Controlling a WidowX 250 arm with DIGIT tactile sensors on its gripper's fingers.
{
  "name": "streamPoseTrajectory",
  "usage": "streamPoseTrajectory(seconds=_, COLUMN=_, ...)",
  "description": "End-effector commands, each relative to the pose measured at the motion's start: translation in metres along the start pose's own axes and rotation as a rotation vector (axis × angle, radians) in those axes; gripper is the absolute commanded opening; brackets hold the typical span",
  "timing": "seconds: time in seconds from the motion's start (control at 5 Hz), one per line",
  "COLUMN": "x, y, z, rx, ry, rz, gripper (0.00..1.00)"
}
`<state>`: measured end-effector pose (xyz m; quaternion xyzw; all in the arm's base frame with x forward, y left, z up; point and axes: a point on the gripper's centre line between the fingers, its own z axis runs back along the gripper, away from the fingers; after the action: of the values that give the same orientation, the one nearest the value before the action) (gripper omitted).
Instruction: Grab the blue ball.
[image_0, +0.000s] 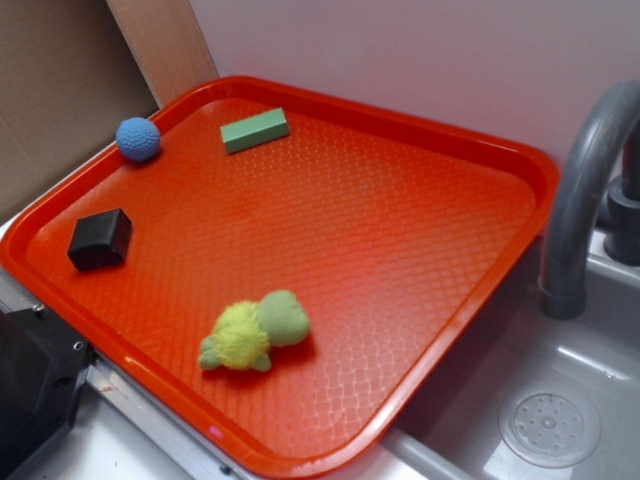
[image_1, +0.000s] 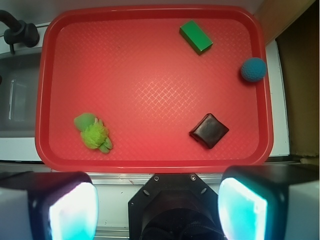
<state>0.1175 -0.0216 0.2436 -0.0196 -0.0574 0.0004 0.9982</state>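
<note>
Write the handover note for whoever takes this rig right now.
Gripper: open, empty, fingers spread wide, held high above the near edge of the tray, touching nothing.
Ball: on the tray against its rim, in the corner by the cardboard; at the right edge in the wrist view. The block and the cube are its neighbours, both apart from it. The plush lies on the other side.
Done: nothing yet; the ball is untouched.
Left: move over the ball, come down, close on it and lift.
</note>
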Motion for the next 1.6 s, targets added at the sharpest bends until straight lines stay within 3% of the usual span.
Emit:
streamPoseTrajectory(seconds=0.0, x=0.000, y=0.000, z=0.000, rx=0.000, ry=0.000, rz=0.000, gripper=1.00)
streamPoseTrajectory(seconds=0.2, x=0.025, y=0.048, z=-0.039, rx=-0.003, ry=-0.020, rz=0.251, gripper=1.00)
streamPoseTrajectory(seconds=0.6, x=0.059, y=0.105, z=-0.102, rx=0.061, ry=-0.116, rz=0.743, gripper=1.00)
streamPoseTrajectory(seconds=1.4, x=0.059, y=0.105, z=-0.102, rx=0.061, ry=-0.116, rz=0.743, gripper=1.00)
